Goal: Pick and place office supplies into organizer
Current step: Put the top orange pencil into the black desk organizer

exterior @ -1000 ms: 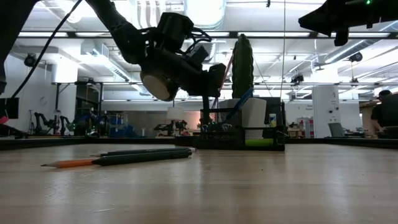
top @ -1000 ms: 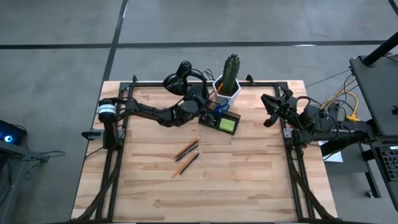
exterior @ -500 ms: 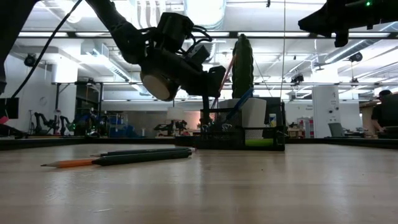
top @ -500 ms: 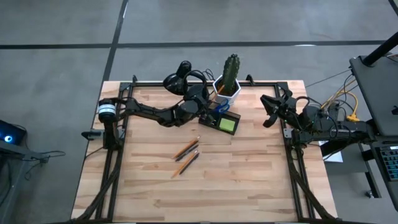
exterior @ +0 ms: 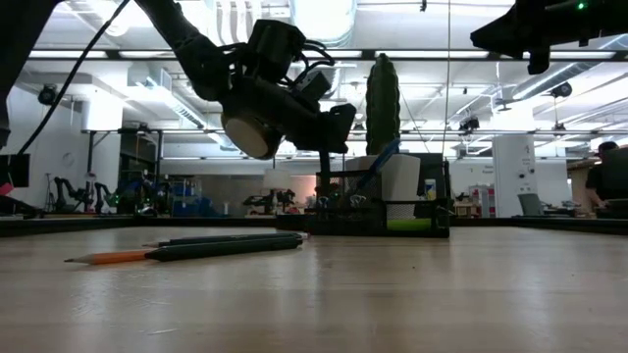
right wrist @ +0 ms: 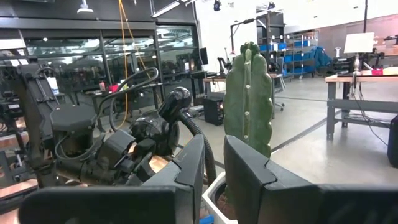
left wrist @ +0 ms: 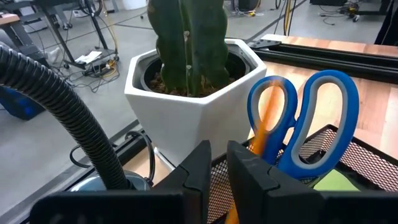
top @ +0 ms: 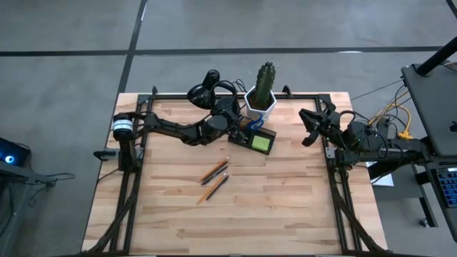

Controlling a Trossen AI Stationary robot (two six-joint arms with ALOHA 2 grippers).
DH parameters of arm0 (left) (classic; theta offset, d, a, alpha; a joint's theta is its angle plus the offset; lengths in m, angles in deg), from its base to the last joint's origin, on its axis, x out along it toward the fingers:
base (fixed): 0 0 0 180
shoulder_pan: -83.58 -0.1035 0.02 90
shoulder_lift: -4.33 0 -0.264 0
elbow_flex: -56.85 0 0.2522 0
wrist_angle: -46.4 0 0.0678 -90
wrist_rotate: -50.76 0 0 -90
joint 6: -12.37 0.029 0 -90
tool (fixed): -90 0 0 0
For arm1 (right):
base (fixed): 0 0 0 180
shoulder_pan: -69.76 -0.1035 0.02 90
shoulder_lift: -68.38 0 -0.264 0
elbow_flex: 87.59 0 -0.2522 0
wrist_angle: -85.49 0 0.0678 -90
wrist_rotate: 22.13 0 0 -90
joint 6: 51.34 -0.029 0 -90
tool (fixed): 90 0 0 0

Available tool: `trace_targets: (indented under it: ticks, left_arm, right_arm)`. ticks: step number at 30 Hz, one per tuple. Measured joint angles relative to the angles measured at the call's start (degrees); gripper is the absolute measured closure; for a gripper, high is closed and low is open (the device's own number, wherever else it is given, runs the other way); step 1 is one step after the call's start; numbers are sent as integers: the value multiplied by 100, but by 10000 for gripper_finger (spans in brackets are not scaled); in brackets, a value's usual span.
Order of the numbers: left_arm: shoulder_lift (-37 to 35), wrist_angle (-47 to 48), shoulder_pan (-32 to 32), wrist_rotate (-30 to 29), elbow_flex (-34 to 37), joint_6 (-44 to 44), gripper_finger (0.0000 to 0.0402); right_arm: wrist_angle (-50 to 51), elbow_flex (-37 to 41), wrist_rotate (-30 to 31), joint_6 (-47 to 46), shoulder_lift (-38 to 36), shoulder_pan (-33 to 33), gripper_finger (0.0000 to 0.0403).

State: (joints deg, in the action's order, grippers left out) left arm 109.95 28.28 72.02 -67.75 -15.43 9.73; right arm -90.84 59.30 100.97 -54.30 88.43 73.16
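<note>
- The table (top: 285, 207) is carrying everything, with the left arm (top: 171, 130) reaching across its far side and the right arm (top: 371, 143) waiting at the right edge.
- The cactus pot (top: 262, 100) is standing at the far edge, just behind the organizer (top: 257, 140).
- The organizer is sitting near the far middle, holding the blue scissors (left wrist: 311, 118) upright, a blurred orange pencil (left wrist: 264, 134) beside them, and the green pad (top: 262, 143).
- The left gripper (left wrist: 214, 168) is hovering over the organizer's end, its fingers standing a narrow slit apart with nothing between them.
- The right gripper (right wrist: 211, 168) is hanging raised, fingers slightly parted, holding nothing.
- Loose pencils (top: 214, 178) are lying mid-table, well apart from the organizer.
</note>
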Motion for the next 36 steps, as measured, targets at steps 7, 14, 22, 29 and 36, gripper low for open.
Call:
trace_targets:
  ticks: [7,14,22,29,36]
  left_arm:
    - [0,-4,0,-2,0,-3,363]
    - [-38,-6,25,-7,-65,-273,362]
    - [-325,-33,59,545,-144,-691,362]
    - [-547,-38,66,1033,-130,-2765,362]
    - [-567,-21,88,2201,-135,-2795,362]
  right_arm:
    - [-2,0,-2,9,0,0,350]
    - [-4,0,-2,7,0,0,350]
    - [-11,0,-2,2,0,0,350]
    - [-11,0,-2,13,-9,0,350]
    - [-10,0,-2,9,-9,0,350]
